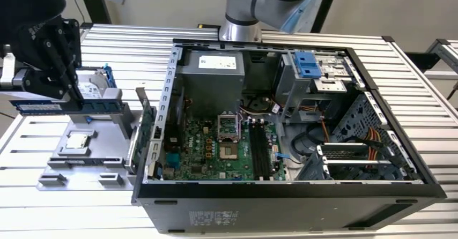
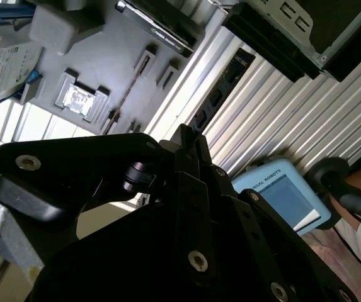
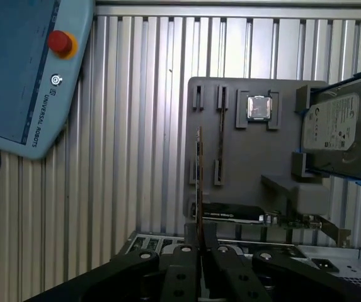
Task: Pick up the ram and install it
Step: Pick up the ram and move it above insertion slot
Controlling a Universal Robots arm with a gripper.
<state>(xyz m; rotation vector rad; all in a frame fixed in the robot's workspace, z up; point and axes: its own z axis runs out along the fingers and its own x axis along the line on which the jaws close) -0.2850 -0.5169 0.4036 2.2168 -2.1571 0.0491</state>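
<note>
The ram (image 1: 107, 106) is a long, thin blue stick. It hangs level above the grey parts holder (image 1: 86, 164), at the exterior view's left, outside the open computer case (image 1: 408, 158). My black gripper (image 1: 73, 101) is shut on the stick near its middle. In the first wrist view the ram (image 3: 199, 179) shows edge-on, running out from between the fingers of my gripper (image 3: 200, 250). The black memory slots (image 1: 259, 154) lie on the green motherboard inside the case, well toward the exterior view's right of the gripper.
On the holder (image 3: 249, 163) sit a small square processor (image 3: 259, 107), a silver hard drive (image 3: 338, 135) in a blue frame and a green expansion card (image 1: 147, 126) standing on edge. A blue teach pendant (image 3: 22, 69) lies on the slatted table. The arm's base (image 1: 247, 14) stands behind the case.
</note>
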